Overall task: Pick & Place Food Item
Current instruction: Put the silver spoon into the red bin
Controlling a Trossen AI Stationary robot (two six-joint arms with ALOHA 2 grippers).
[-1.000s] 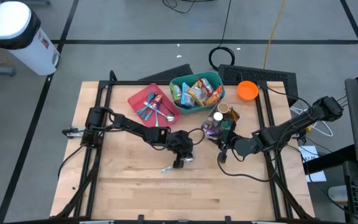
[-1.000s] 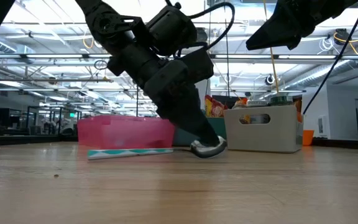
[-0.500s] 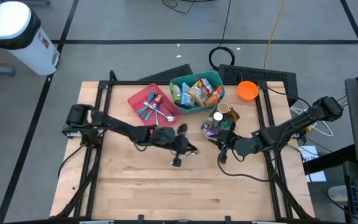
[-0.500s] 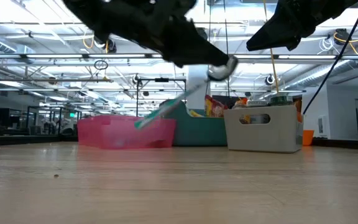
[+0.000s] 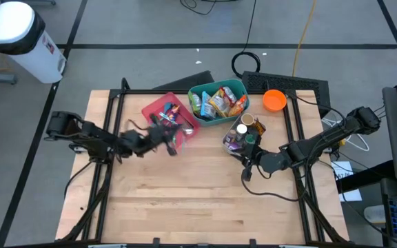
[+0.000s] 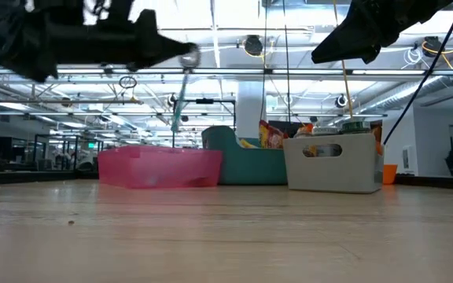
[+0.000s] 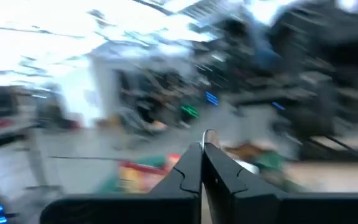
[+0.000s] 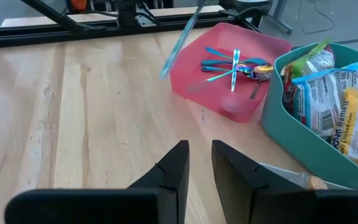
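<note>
We see the left gripper [image 5: 173, 141] high over the tabletop [image 5: 185, 200], jaws pinching a spoon [image 8: 180, 38] beside the pink tray [image 5: 158, 105], while the right gripper [image 5: 248, 165] waits slightly spread by the white caddy [image 6: 330, 163].

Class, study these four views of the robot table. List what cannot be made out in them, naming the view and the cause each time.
- Left wrist view: the room behind is motion-blurred; nothing there is readable.
- High view: the left hand by the pink plastic tray is smeared; its thin utensil is too small to identify.
- Low view: the teal bin's own wall hides most of its contents.
</note>
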